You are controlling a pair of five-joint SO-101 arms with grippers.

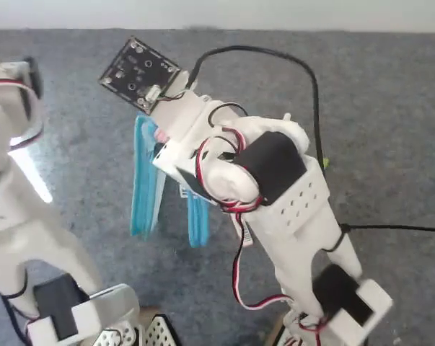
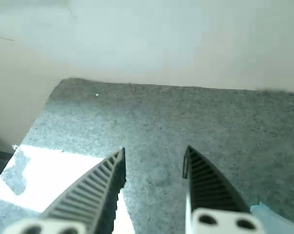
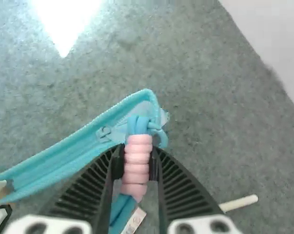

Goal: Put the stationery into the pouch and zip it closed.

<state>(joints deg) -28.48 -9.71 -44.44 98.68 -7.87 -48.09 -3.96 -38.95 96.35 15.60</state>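
Clenching a pink ribbed rubbery zipper pull [image 3: 137, 168] in the right gripper [image 3: 136, 149], holding the turquoise fabric pouch [image 3: 83, 146] by it; hovering the left gripper [image 2: 154, 156] spread, empty, over grey carpet [image 2: 186, 117], seemingly standing clear.

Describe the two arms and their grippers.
The left arm and right arm have white shells with black motors. Red, white and black wires loop over the right arm, which carries a dark camera board. The left gripper and right gripper have dark, ribbed, pointed fingers on white bases.
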